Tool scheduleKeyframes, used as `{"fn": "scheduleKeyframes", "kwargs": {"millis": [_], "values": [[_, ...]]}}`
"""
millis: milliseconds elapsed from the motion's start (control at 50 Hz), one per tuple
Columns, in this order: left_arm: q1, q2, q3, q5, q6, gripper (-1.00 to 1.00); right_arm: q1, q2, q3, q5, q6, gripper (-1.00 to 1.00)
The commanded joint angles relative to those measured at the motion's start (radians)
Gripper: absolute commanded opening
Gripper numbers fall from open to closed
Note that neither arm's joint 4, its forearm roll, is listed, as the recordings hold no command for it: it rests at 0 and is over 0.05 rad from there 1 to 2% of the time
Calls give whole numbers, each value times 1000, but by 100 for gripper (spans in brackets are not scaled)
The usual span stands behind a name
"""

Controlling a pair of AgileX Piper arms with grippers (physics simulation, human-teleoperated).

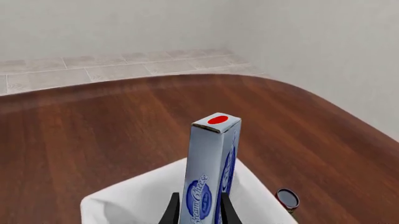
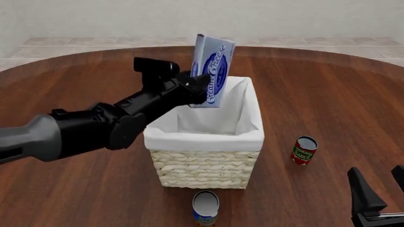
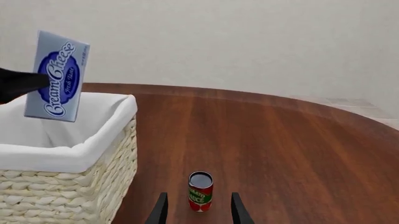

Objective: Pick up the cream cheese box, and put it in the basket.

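Observation:
The cream cheese box (image 2: 213,71) stands on end in the air over the far left part of the basket (image 2: 205,163), its red-spotted end up. My left gripper (image 2: 200,90) is shut on its lower part. In the left wrist view the box (image 1: 210,172) rises between the two dark fingers (image 1: 171,212), with the basket's white lining (image 1: 124,200) below it. The right wrist view shows the box (image 3: 58,77) above the basket (image 3: 74,186). My right gripper (image 2: 382,189) is open low at the right, empty, with its fingers (image 3: 160,210) pointing at a red can.
A red can (image 2: 304,150) stands upright on the table to the right of the basket, also seen as the red can (image 3: 200,192) and as a dark-topped can (image 1: 287,199). A blue-orange can (image 2: 205,208) stands just in front of the basket.

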Motion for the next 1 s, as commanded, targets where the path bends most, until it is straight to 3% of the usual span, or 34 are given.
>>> {"fn": "scheduleKeyframes", "kwargs": {"millis": [20, 580, 600, 1000], "values": [[-1, 6, 2, -12, 17, -100, 1, 0, 2, 0, 1, 100], [-12, 36, 10, -23, 22, -100, 0, 0, 3, -2, 3, 100], [-6, 40, 5, -19, 22, 100, 1, 0, 3, -2, 4, 100], [-10, 20, 12, -14, 25, 100, 4, 0, 5, -2, -2, 100]]}}
